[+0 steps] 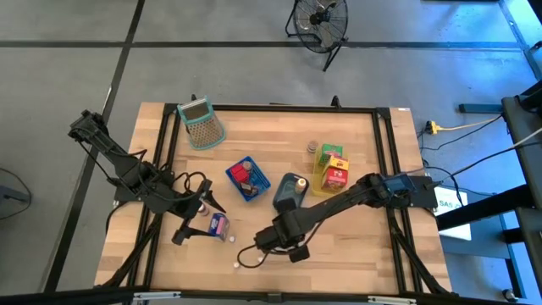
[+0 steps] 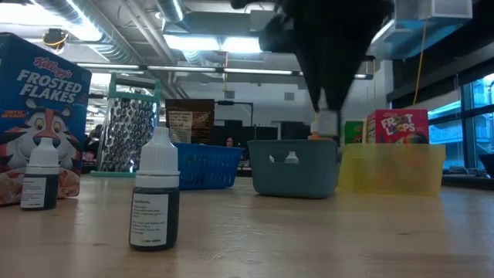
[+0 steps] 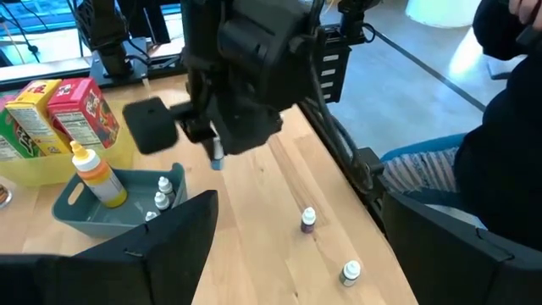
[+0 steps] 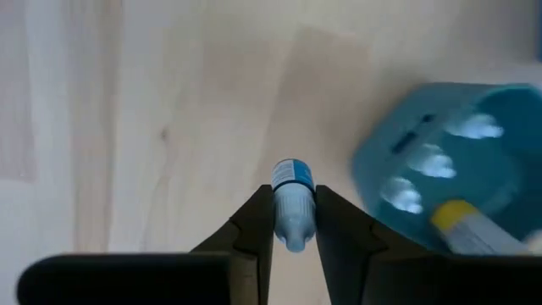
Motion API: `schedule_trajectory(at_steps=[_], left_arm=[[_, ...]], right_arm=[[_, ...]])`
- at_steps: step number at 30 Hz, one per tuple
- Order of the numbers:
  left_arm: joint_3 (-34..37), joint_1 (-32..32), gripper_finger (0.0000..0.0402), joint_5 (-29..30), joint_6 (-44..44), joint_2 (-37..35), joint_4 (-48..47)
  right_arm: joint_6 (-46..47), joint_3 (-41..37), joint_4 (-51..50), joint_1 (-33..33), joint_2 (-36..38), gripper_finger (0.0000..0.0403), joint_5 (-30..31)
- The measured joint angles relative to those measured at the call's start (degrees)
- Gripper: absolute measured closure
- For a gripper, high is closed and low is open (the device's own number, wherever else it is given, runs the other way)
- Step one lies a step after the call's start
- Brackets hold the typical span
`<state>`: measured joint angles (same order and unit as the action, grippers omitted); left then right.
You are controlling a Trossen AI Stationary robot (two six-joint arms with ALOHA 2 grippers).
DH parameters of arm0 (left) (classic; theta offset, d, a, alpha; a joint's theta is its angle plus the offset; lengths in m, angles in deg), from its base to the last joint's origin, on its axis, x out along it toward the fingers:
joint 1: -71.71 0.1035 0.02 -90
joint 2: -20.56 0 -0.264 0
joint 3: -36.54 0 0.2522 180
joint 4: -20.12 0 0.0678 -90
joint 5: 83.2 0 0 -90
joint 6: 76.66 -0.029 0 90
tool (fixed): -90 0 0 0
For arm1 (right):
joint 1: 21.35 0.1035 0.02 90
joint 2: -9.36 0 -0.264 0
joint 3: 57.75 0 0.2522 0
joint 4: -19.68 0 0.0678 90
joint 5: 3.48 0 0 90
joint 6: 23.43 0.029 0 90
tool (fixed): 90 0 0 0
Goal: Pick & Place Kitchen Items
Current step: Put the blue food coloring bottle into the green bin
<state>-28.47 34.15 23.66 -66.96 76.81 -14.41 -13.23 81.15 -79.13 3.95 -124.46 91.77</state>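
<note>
Fingers of the right gripper (image 4: 294, 224) are closed on a small dropper bottle (image 4: 293, 203) with a blue band, pinching it from both sides above the bare wooden table (image 1: 356, 246). In the high view this gripper (image 1: 273, 240) sits near the front middle of the table, just in front of the teal tray (image 1: 289, 191). The left wrist view shows the same bottle (image 3: 217, 156) hanging below the dark wrist, clear of the wood.

The teal tray (image 3: 76, 207) already holds a yellow-and-orange squeeze bottle (image 3: 93, 174) and a few white-capped dropper bottles (image 3: 163, 191). Beside it, the yellow tray (image 1: 320, 175) carries upright cereal boxes, a red one (image 1: 337, 175) and a green-yellow one (image 1: 330, 154). A blue basket (image 1: 247, 180) with red items lies near the table's centre, and a metal grater (image 1: 201, 124) rests toward the back left.

The left gripper (image 1: 192, 218) waits at the left front of the table with its fingers spread wide and nothing between them, close to a pink and blue packet (image 1: 218, 224). Two loose dropper bottles (image 3: 307, 219) (image 3: 350, 272) lie on the wood near the front edge. In the low view, two white-capped bottles (image 2: 156, 190) (image 2: 41, 176) stand upright before a Frosted Flakes box (image 2: 38, 100).
</note>
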Motion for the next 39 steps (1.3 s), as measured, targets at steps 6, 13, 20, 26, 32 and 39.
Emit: schedule_trajectory(at_steps=[6, 13, 20, 26, 32, 39], left_arm=[[0.0, 0.0, 0.0073, 0.0, 1.0, 0.0, 0.0], [0.0, 0.0, 0.0073, 0.0, 1.5, 0.0, 0.0], [0.0, 0.0, 0.0073, 0.1, 1.7, 0.0, 0.0], [0.0, 0.0, 0.0073, 0.2, 1.7, 0.0, -0.1], [0.0, 0.0, 0.0073, 0.2, 2.3, 0.2, -0.4], [0.0, -0.3, 0.0073, 0.2, 3.3, 1.0, -1.0]], right_arm=[[8.7, 5.1, -5.3, -0.3, 0.0, 0.0330, 9.4], [9.3, 9.9, -4.8, -0.9, 0.0, 0.0330, 11.1], [13.7, 9.4, -5.0, -3.5, 4.2, 0.0330, 12.5], [14.5, 9.4, -5.0, -7.4, 6.9, 0.0330, 10.9], [10.4, 9.4, -5.0, -11.6, 7.2, 0.0330, 5.8], [7.3, 7.4, -4.9, -13.9, 7.2, 0.0330, 4.9]])
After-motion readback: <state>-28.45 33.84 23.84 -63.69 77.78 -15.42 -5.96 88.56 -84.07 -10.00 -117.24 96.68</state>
